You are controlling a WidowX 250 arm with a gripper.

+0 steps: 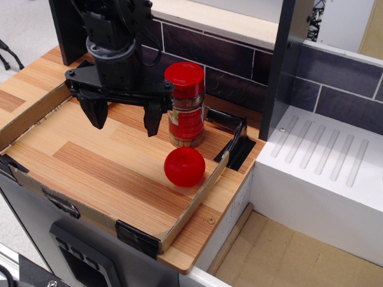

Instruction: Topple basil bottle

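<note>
The basil bottle (186, 106) stands upright on the wooden tray (90, 167), a clear jar with a wide red cap and a red label. My black gripper (124, 119) is open just left of the bottle, its fingers pointing down. The right finger (152, 118) is close beside the jar, touching or nearly so. Nothing is held between the fingers.
A round red apple (184, 167) lies in front of the bottle. The tray has low cardboard walls (200, 197) with black corner brackets. A dark tiled wall (233, 60) runs behind, a black post (284, 66) stands right, and a white ridged drainboard (323, 161) lies beyond it.
</note>
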